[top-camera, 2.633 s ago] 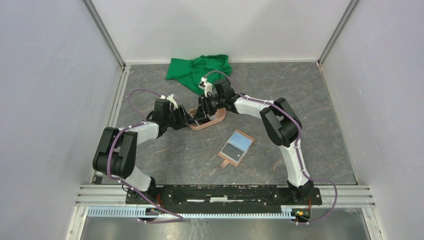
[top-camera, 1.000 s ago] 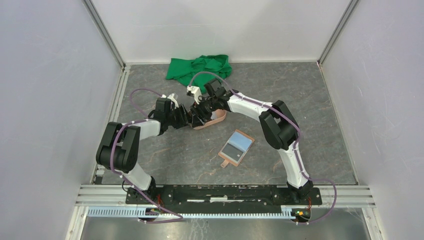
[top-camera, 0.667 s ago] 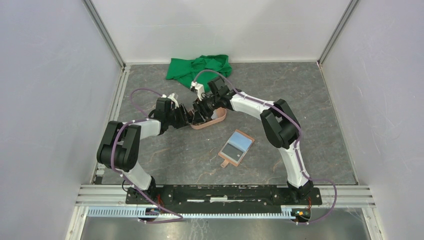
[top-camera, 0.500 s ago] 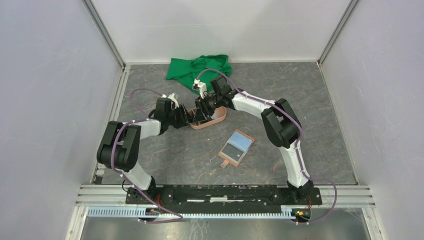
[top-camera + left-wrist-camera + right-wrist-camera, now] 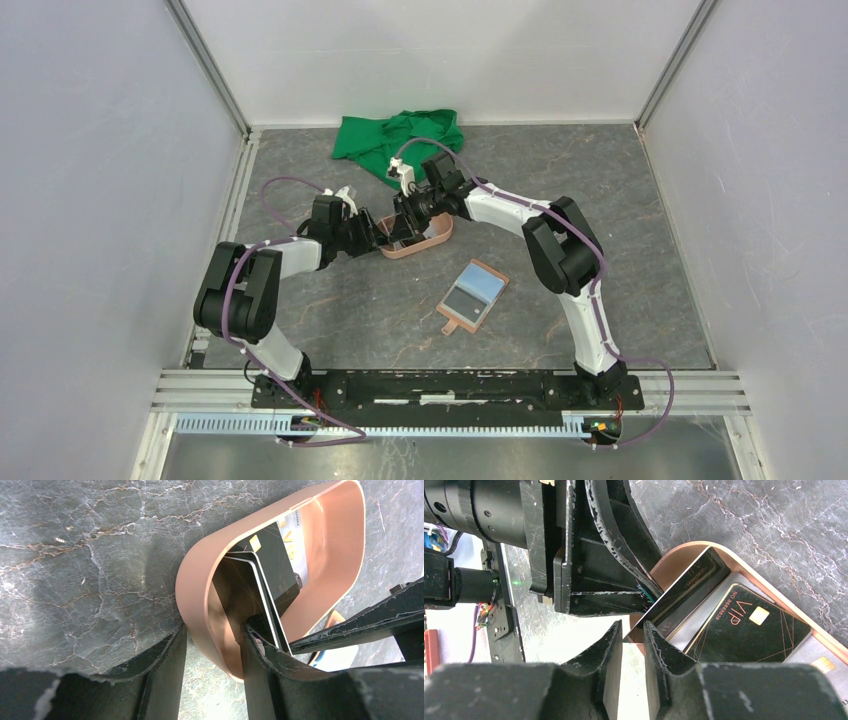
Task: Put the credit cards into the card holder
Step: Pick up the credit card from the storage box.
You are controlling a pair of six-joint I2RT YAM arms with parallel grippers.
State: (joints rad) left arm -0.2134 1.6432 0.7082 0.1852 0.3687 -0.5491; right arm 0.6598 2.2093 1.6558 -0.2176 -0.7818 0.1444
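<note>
Both at tray [image 5: 192,587]: left gripper [image 5: 214,632] clamps wall; right gripper [image 5: 632,630] narrow around tilted card [image 5: 684,587] — contact unclear.

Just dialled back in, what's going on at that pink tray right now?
The left gripper has its jaws clamped across the end wall of the pink tray, steadying it. The right gripper reaches into the tray with its jaws around the corner of a dark card that is tilted up off the tray floor; whether it is pinched is unclear. A black VIP card lies flat in the tray. The card holder lies open on the table, apart from both arms.
</note>
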